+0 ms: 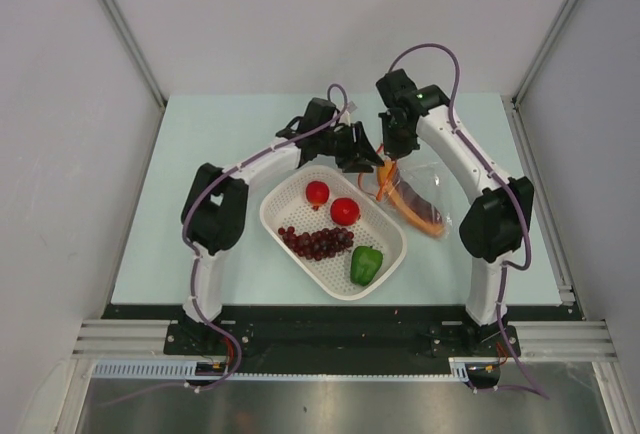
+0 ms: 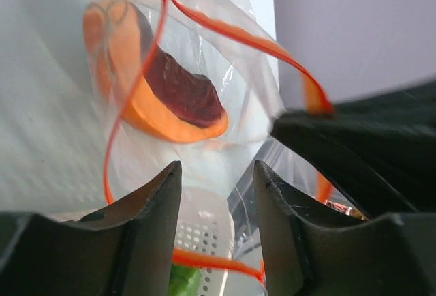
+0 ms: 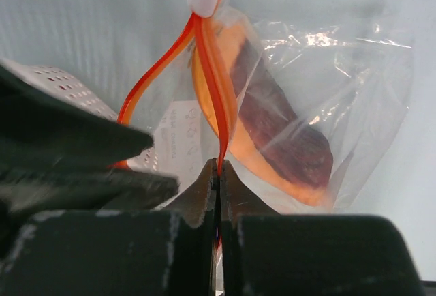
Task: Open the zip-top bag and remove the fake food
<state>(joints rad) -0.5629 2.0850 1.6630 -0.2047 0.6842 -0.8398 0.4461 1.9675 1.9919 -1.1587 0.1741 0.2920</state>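
Your bag (image 1: 420, 194) is held up over the worktop (image 1: 200, 144) just right of the basket (image 1: 283, 216). Its long axis runs from far-left to near-right, and the zipper strip (image 3: 212, 78) end points far-left, toward both pincers. Your right pincer (image 3: 219, 166) is clamped on that strip, fingers together. Your left pincer (image 2: 218, 173) has its jaws apart at the bag's mouth, with film in the gap. 1 orange-and-dark-red food piece (image 2: 180, 95) sits inside the bag; 2 red fruits (image 1: 345, 211), grapes (image 1: 318, 242) and a pepper (image 1: 366, 265) lie in the basket.
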